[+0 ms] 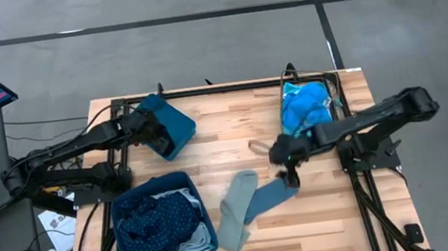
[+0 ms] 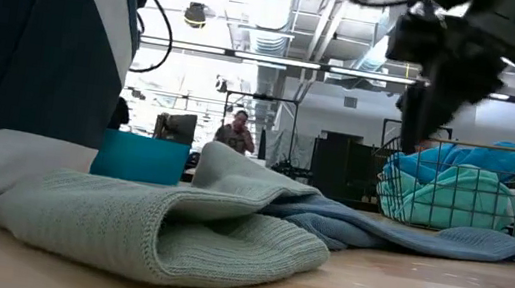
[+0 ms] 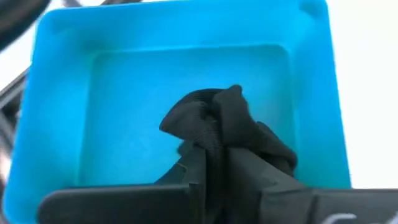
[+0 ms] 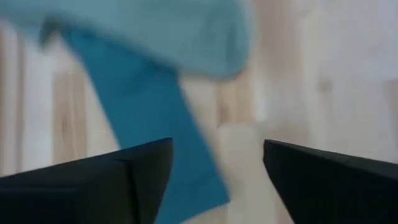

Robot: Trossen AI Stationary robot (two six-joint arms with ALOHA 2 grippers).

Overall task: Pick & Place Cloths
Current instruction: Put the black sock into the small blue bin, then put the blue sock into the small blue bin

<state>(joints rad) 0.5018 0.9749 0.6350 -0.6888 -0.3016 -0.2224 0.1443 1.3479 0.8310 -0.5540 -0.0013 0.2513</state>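
Just below the open right pincer (image 1: 290,171) lies the grey-blue cloth (image 1: 268,194).

Two dark, near-black articulated arms are appearing in the overhead view, each built of slender tubular links joined by bulkier rounded housings. The left arm (image 1: 73,148) is showing black cables trailing from its base; the right arm (image 1: 377,115) is ending in a thick rounded shoulder block. The left end effector (image 3: 214,174) is presenting matte black fingers on a flat dark crossbar. The right end effector (image 4: 214,180) is showing two broad, wedge-shaped black fingers (image 4: 99,186) with smooth, unmarked faces. In the low view its housing is looking blocky and black.
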